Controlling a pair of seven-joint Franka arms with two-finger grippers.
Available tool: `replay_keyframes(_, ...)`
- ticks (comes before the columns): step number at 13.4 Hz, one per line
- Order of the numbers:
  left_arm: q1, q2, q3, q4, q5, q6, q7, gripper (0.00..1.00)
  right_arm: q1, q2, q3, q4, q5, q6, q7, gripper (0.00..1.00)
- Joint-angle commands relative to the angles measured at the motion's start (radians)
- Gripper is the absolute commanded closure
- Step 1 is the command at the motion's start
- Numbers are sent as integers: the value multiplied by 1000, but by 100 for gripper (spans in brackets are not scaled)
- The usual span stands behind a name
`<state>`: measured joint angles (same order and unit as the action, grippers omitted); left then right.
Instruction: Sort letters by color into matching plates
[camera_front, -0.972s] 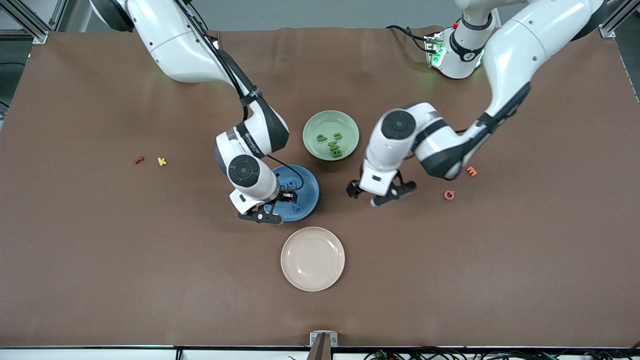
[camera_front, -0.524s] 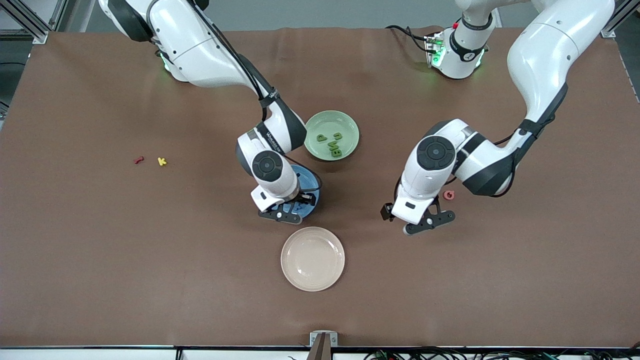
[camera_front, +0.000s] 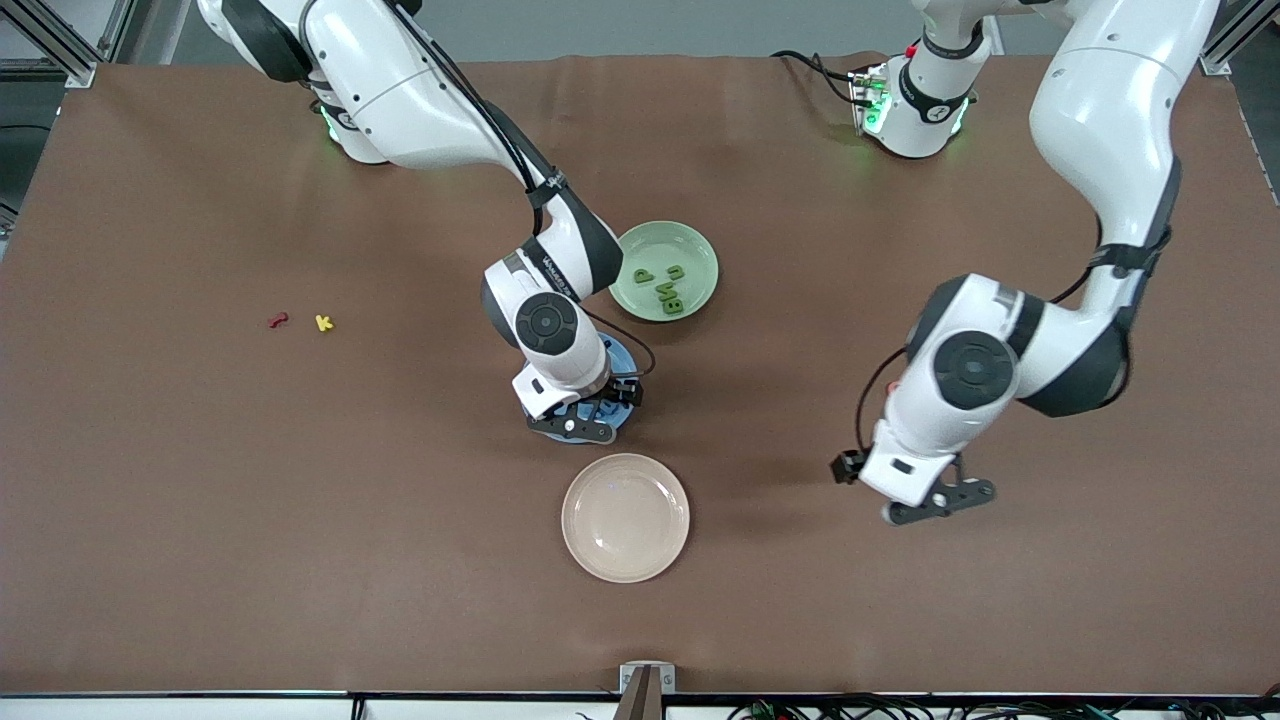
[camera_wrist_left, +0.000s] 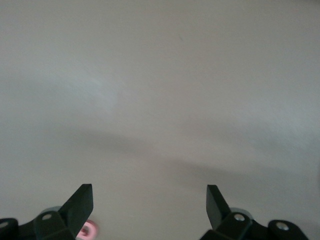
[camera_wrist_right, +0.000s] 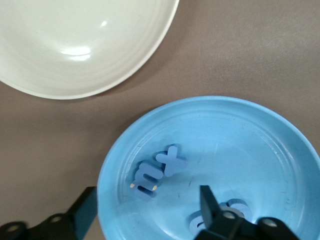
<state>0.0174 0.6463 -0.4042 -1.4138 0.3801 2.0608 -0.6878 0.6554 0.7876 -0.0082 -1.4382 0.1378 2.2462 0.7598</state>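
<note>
The blue plate (camera_wrist_right: 260, 135) lies under my right gripper (camera_wrist_right: 146, 205); only a sliver of it (camera_front: 624, 360) shows in the front view. In it lie blue letters: an m shape (camera_wrist_right: 147, 181), an x shape (camera_wrist_right: 171, 160), and another (camera_wrist_right: 235, 209) partly hidden by a finger. My right gripper (camera_front: 585, 418) is open and empty, low over the plate's rim. The pale green plate (camera_front: 690, 245) holds green letters (camera_front: 662, 286). My left gripper (camera_front: 930, 500) is open and empty over bare table toward the left arm's end, as its wrist view (camera_wrist_left: 148, 202) shows.
A beige plate (camera_front: 625, 517) sits nearer the front camera than the blue plate; it also shows in the right wrist view (camera_wrist_right: 75, 45). A pink letter (camera_wrist_left: 86, 231) lies by my left gripper. A red letter (camera_front: 278, 320) and a yellow K (camera_front: 323, 322) lie toward the right arm's end.
My left arm has swung away from beside the green plate, toward the front camera and its own end of the table. My right gripper has shifted across the blue plate toward the left arm's end.
</note>
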Motion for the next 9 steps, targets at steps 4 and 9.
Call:
replay_keyframes(4,-27,-198,272,-20,-285,-40,387,0,-6,-282,-15,-114,14,-233,7,0)
replay_keyframes(9,-47,-422,355,-144,-311,-165,418,0,-115,-578,-16,-272,11,-409,-86,0)
